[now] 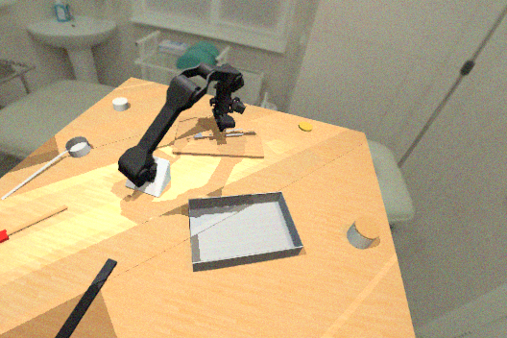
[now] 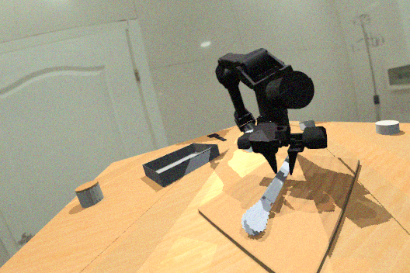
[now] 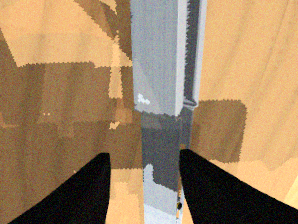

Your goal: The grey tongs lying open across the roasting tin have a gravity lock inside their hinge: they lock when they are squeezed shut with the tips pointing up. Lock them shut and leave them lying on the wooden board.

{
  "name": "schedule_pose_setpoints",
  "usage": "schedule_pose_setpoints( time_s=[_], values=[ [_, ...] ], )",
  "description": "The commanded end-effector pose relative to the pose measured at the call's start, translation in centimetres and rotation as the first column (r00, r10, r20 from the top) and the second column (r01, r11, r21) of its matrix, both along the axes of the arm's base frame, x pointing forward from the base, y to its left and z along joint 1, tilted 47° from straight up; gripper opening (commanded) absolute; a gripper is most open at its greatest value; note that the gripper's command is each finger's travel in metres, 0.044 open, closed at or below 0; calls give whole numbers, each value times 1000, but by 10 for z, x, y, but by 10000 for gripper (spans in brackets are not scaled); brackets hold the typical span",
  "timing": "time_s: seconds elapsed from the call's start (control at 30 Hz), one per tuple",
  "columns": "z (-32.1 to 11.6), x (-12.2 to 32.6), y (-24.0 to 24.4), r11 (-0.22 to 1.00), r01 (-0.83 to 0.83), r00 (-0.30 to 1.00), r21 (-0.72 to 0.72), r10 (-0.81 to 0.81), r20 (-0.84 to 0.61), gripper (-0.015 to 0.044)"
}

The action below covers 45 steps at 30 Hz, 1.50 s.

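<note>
The grey tongs [image 1: 235, 134] [image 2: 255, 219] [image 3: 157, 60] lie on the wooden board [image 1: 218, 151] [image 2: 303, 237]. Their arms lie close together; in the wrist view one wide arm shows, with a thin strip of the other along its right side. The lock inside the hinge is hidden. My gripper [image 1: 226, 128] [image 2: 284, 174] [image 3: 145, 160] is partly open, pointing down over the tongs. One finger shows on each side of them, with a gap on the left and the right finger very close to or touching them. The roasting tin [image 1: 247, 261] [image 2: 167, 177] holds nothing.
An orange-topped grey can [image 1: 362, 233] [image 2: 89, 195] stands right of the tin in the top view. A yellow disc [image 1: 305, 127] lies right of the board. A white round tub [image 1: 120, 105] [image 2: 387, 127], a long-handled pan [image 1: 78, 147] and a black bar [image 1: 88, 296] are also on the table.
</note>
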<state>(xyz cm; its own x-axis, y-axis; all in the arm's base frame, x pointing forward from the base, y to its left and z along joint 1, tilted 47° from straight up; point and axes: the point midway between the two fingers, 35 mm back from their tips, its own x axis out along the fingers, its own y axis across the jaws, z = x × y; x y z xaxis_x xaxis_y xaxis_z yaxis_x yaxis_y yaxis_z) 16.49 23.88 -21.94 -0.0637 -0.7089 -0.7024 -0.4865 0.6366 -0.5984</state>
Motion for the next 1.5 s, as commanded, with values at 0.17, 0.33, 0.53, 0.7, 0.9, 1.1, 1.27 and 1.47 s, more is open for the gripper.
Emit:
schedule_pose_setpoints(
  time_s=[0.17,0.33,0.53,0.7,0.9,1.1,1.27,1.47],
  values=[
    [0,0,0,1000,-2,1000,-2,2,1,401],
    [0,0,0,1000,-2,1000,-2,2,1,440],
    [35,-39,27,1000,1,1000,8,-1,-1,440],
    [81,-97,51,1000,0,1000,10,0,-10,440],
    [114,-140,59,1000,-2,1000,2,2,-15,440],
    [116,-139,62,1000,-2,1000,3,2,-15,440],
    [135,-135,83,1000,-1,1000,12,1,-14,440],
    [139,-134,87,1000,-1,1000,13,1,-13,440]
  ],
)
